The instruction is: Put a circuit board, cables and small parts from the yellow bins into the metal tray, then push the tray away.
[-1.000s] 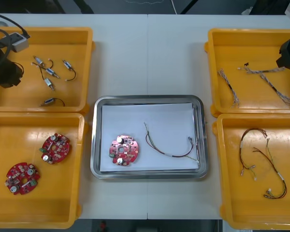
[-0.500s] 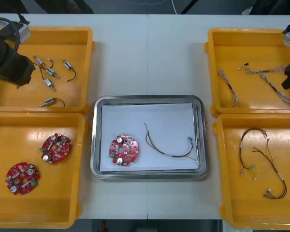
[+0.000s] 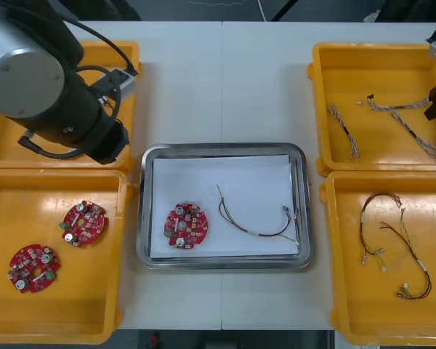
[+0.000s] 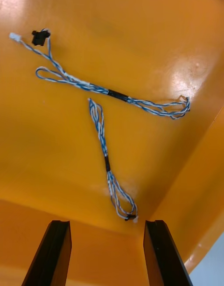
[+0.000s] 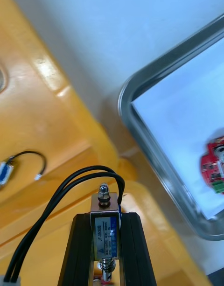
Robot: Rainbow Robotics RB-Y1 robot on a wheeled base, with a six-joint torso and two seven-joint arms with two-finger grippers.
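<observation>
Left gripper (image 5: 106, 217), clamped on a small metal part (image 5: 107, 234), hangs over the left yellow bins' (image 3: 29, 174) rims, just left of the metal tray (image 3: 223, 148). Next, I reckon: carry it right, release. Right gripper (image 4: 106, 234) hovers, fingers spread, above far-right cables (image 4: 105, 150).

This is looking like an electronics assembly workshop or a robotics lab. A light table (image 3: 225, 80) is carrying four yellow bins (image 3: 378, 65), each one keeping a single sort of stock. Round red circuit boards (image 3: 83, 222) are lying in one, twisted blue and white cables (image 4: 105, 155) in another, and red and yellow cables (image 3: 362, 225) in a third. A shiny metal tray (image 3: 221, 147) is sitting between the bins. A robot arm (image 3: 43, 87) is reaching over the bench, its left gripper (image 5: 107, 217) pinching a small metal part (image 5: 106, 234) with black leads.
</observation>
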